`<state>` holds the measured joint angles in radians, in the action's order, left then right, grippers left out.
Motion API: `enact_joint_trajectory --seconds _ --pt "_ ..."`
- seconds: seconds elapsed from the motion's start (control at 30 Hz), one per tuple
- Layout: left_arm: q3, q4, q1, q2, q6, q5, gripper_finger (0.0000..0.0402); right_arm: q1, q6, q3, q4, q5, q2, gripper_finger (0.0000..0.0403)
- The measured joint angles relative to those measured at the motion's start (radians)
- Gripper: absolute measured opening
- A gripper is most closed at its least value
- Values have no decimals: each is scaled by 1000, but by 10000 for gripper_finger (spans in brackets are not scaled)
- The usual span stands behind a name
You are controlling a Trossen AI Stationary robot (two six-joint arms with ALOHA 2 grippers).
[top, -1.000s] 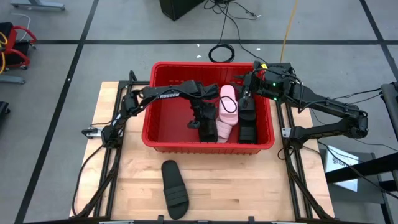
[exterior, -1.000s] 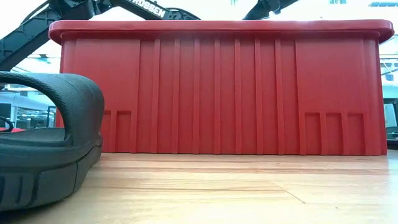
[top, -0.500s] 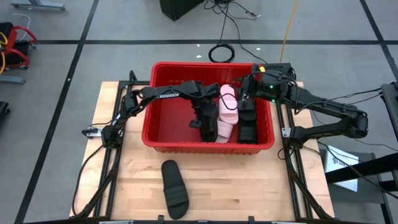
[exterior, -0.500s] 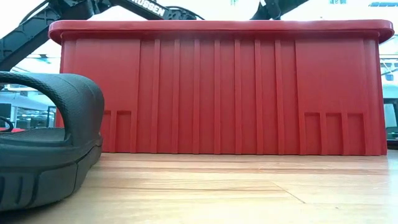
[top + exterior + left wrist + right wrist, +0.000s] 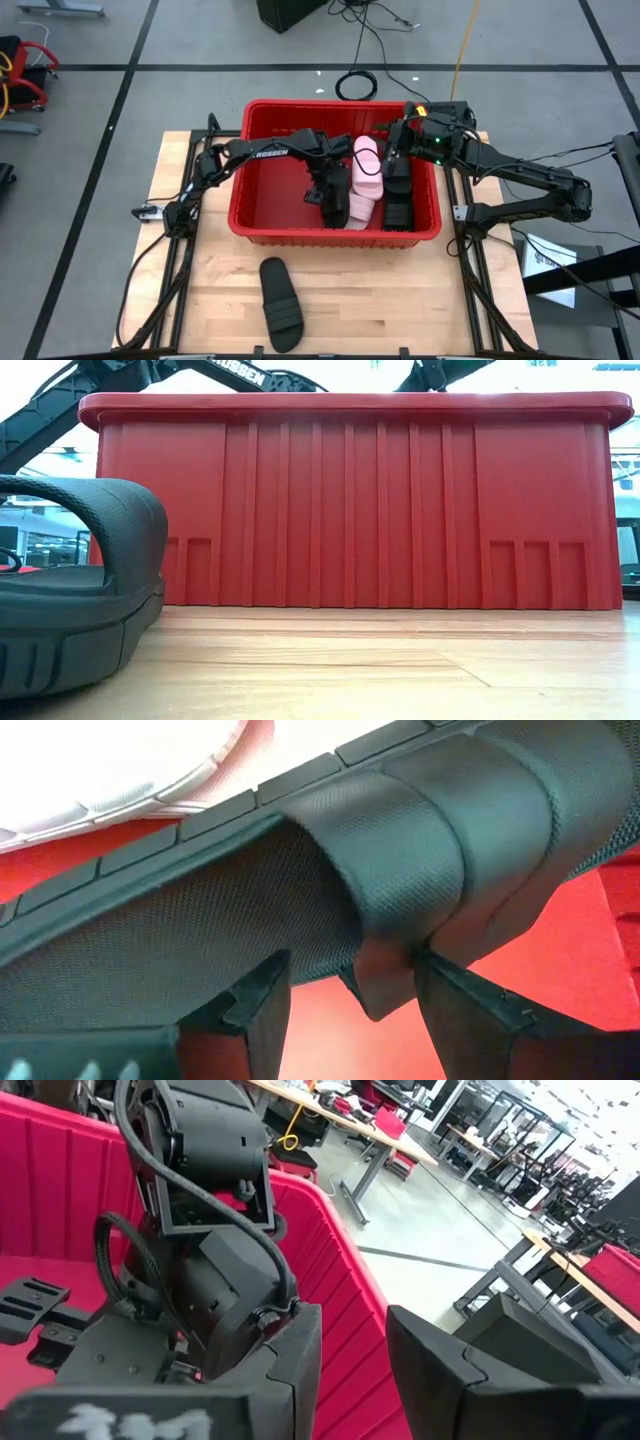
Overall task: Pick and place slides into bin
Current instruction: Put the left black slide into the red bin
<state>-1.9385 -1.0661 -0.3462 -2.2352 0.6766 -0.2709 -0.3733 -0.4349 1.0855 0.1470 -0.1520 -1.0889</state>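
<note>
Red plastic walls of the bin (image 5: 263,229) enclose most of the work: inside it lie two pale pink slides (image 5: 366,179) and black slides beside them, one of them (image 5: 336,208) directly under the left gripper (image 5: 329,197), others (image 5: 399,205) stacked toward the right wall, while one black slide (image 5: 281,303) lies alone on the wooden table (image 5: 190,300) in front of the bin. The left wrist view shows the left gripper's fingers (image 5: 262,1010) spread wide on either side of a ribbed black strap (image 5: 420,850), not pinching it, so that slide looks released. The risk here, as I judge it, is that a fingertip catches under the strap when the arm lifts, dragging the slide up or tipping it against the pink ones. The right gripper (image 5: 393,160) hangs at the bin's right end above the black slides, its fingers (image 5: 300,1370) set partly apart with nothing between them that I can see. Both arms are close together, only the left one down inside the bin, so a careless exit by either could bring them into contact. The slide on the table lies well apart from both grippers; reaching for it means clearing the rim, and a low sweep could strike the front wall and shove the bin.
</note>
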Motion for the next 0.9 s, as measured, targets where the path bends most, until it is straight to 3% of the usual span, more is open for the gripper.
enact_joint_trajectory --seconds 0.37,0.9 --pt "-83 -36 -6 7 1 96 202 0 0 0 -3 0 0 105" --pt "-86 -23 -25 47 -6 197 202 0 2 0 -1 0 0 105"
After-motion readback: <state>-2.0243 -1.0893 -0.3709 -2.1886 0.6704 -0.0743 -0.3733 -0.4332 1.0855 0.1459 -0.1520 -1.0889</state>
